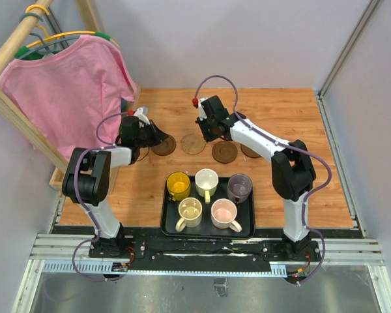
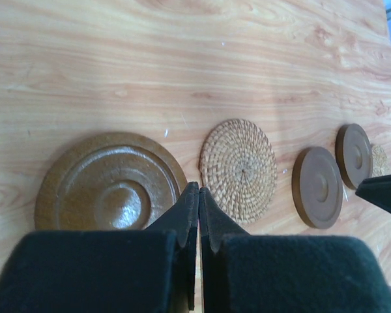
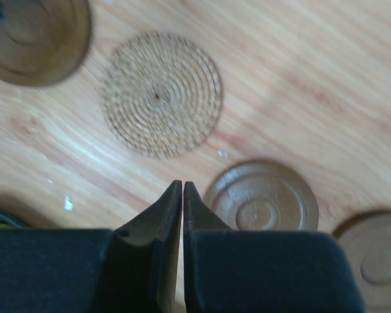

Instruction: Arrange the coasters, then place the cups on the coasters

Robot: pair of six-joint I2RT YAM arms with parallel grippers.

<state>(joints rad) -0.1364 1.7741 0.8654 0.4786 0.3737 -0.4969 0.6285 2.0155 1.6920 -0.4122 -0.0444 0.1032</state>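
Several coasters lie in a row on the wooden table: a dark one [image 1: 163, 145], a tan woven one [image 1: 193, 143], a dark one [image 1: 224, 152] and another dark one [image 1: 251, 151] partly under the right arm. The left wrist view shows the dark coaster [image 2: 111, 186], the woven coaster [image 2: 238, 169], two more dark coasters [image 2: 318, 187] [image 2: 352, 155] and the edge of a second woven one [image 2: 379, 160]. My left gripper [image 2: 199, 189] is shut and empty between the first two. My right gripper [image 3: 182, 184] is shut and empty beside a dark coaster [image 3: 264, 202]. The cups, yellow [image 1: 178, 185], white [image 1: 206, 180], grey-purple [image 1: 239, 188], cream [image 1: 189, 212] and pink [image 1: 224, 212], stand together.
The cups stand on a black rectangular tray [image 1: 167, 225] at the near edge between the arm bases. A wooden rack with a pink shirt [image 1: 72, 85] leans over the table's left side. Grey walls close in the back and right.
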